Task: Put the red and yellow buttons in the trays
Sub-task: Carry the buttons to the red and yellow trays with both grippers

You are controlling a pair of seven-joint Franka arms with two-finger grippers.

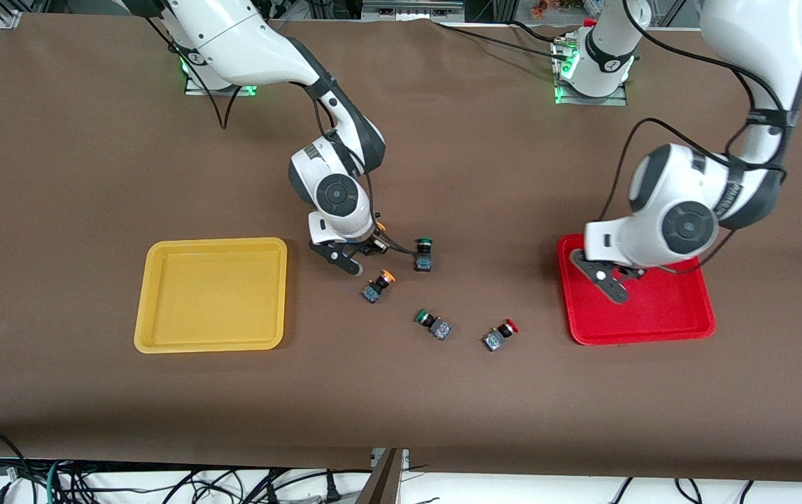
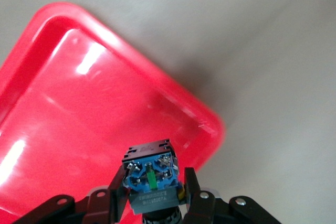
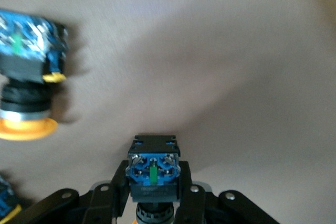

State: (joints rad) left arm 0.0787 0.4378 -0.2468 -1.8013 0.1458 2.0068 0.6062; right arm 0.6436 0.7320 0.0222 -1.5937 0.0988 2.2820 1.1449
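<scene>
Left wrist view: left gripper [image 2: 152, 203] clamps a button [image 2: 150, 176] directly over the red tray [image 2: 79, 108], lower centre; right gripper [image 3: 152, 200] grips another button [image 3: 153, 171]

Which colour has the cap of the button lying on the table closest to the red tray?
Red cap, clearest in the front view.

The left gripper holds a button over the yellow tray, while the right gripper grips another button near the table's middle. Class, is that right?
Not quite. The left gripper holds its button over the red tray, as the left wrist view shows. The right gripper does grip another button near the middle.
</scene>
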